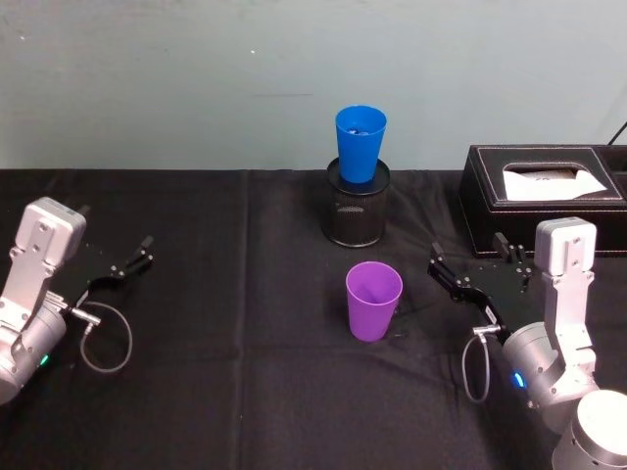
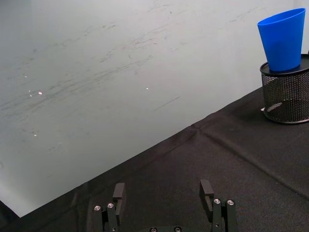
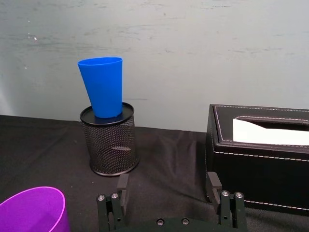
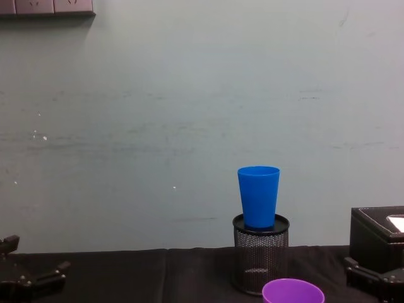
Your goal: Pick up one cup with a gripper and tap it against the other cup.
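Blue cup [image 1: 361, 143] standing on top of the black mesh holder [image 1: 357, 206]. Purple cup [image 4: 293, 291] cut by the chest view's bottom edge, rim alone showing; likewise clipped at a corner in the right wrist view. Black tissue box [image 1: 545, 199] running off the right edge in the head and chest views. Small dark specks at the bottom of the blue cup, too small to identify.
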You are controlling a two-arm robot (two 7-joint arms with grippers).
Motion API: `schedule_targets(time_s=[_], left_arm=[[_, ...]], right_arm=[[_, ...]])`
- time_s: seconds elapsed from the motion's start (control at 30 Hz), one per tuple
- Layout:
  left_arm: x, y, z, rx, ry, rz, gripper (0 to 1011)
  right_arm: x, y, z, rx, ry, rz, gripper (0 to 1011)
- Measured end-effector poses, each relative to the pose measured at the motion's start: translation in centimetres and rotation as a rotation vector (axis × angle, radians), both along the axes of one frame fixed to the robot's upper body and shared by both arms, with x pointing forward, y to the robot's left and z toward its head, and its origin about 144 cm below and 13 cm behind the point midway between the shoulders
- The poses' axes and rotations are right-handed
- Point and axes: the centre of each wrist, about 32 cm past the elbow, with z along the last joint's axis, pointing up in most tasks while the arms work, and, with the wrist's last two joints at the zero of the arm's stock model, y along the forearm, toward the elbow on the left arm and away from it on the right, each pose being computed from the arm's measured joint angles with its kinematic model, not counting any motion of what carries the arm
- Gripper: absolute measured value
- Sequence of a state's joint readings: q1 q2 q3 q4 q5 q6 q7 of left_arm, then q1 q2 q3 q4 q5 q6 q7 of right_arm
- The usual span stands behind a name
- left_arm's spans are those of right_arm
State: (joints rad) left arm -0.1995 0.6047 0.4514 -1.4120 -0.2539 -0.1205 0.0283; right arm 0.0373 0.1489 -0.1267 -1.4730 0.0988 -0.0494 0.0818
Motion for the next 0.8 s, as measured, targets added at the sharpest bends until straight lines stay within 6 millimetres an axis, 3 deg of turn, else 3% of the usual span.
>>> schedule_targets(time_s=[0.8], left_arm=[[0.0, 0.0, 0.0, 0.0, 0.0, 0.0, 1000]], right_arm=[[0.0, 0.0, 0.01, 0.0, 0.0, 0.0, 1004]])
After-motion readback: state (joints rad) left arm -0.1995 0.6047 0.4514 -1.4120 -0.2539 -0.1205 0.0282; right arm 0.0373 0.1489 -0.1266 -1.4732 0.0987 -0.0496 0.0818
